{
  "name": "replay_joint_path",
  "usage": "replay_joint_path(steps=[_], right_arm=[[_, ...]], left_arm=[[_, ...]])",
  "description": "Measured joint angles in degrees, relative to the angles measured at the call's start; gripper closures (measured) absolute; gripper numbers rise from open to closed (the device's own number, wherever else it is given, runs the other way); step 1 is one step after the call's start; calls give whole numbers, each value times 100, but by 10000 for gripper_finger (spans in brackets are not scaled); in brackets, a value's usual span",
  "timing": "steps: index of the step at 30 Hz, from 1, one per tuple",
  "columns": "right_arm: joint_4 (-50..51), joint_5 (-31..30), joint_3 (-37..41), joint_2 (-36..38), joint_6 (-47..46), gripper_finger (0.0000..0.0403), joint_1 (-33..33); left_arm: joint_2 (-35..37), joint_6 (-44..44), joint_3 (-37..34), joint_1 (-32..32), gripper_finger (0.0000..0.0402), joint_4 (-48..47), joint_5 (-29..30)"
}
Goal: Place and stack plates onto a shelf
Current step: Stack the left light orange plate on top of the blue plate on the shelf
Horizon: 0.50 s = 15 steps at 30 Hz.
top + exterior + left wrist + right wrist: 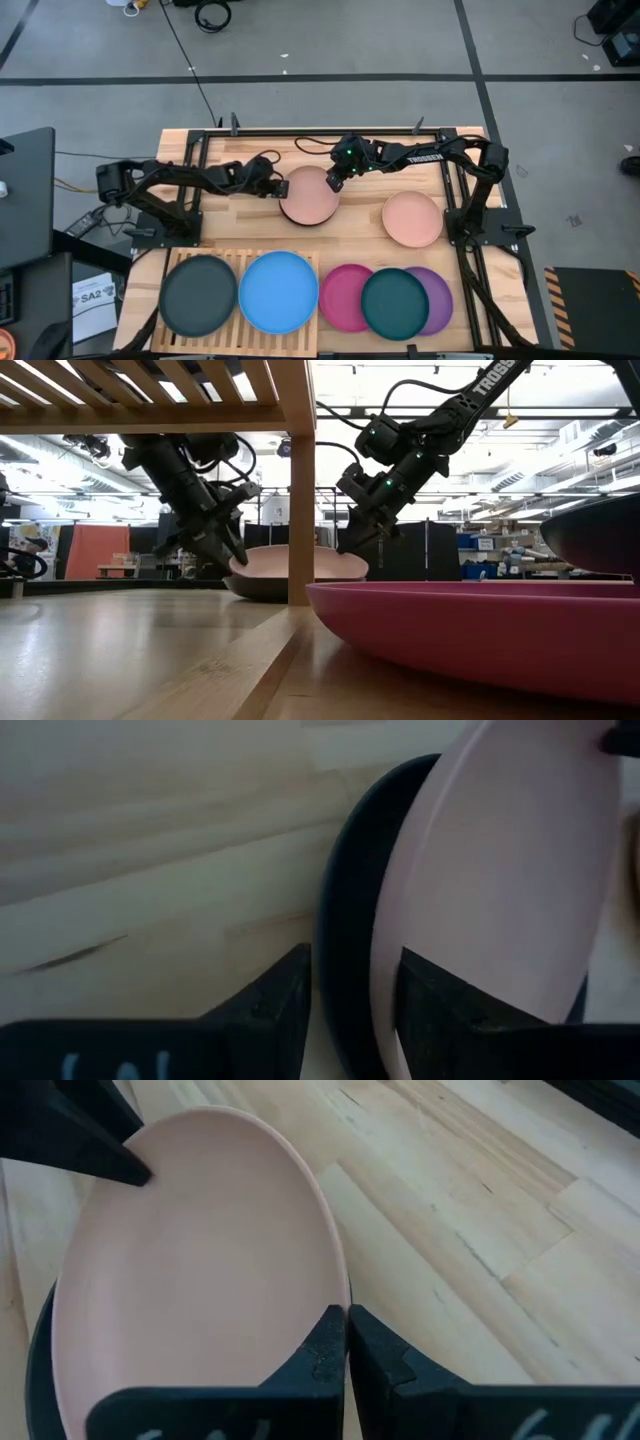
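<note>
At mid-worktop [360, 225], a salmon plate [309, 194] is seen resting on a dark plate [345, 970], whose rim shows beneath it in both wrist views. The left gripper [277, 186] is placed at the pair's left edge; its fingers [275, 1005] are parted, straddling the rims of both plates, and whether they press on them cannot be told. The right gripper [333, 182] is placed at the right edge, its fingers [322, 1350] pinched together on the salmon plate's rim. In the low view the salmon plate is seen tilted, higher on the right gripper's side.

A second salmon plate [412, 218] is found lying flat to the right, near the right arm's base, well apart from the first.

On the shelf [236, 258] at the front left, a black plate [198, 295] and a blue plate [278, 291] are laid side by side, rims touching or nearly so. Just right of the shelf, a magenta plate [343, 297], a teal plate [394, 302] and a purple plate [437, 295] are found on the worktop, the teal one overlapping the other two.
</note>
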<state>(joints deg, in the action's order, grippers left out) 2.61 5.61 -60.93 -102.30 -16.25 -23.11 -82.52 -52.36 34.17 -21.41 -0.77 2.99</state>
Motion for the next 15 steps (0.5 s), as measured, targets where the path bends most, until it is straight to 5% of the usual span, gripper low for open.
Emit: replay_joint_path(steps=[15], right_arm=[[-4,-4,0,0,40,394,4]], left_arm=[[620,116,0,-175,267,-177,13]])
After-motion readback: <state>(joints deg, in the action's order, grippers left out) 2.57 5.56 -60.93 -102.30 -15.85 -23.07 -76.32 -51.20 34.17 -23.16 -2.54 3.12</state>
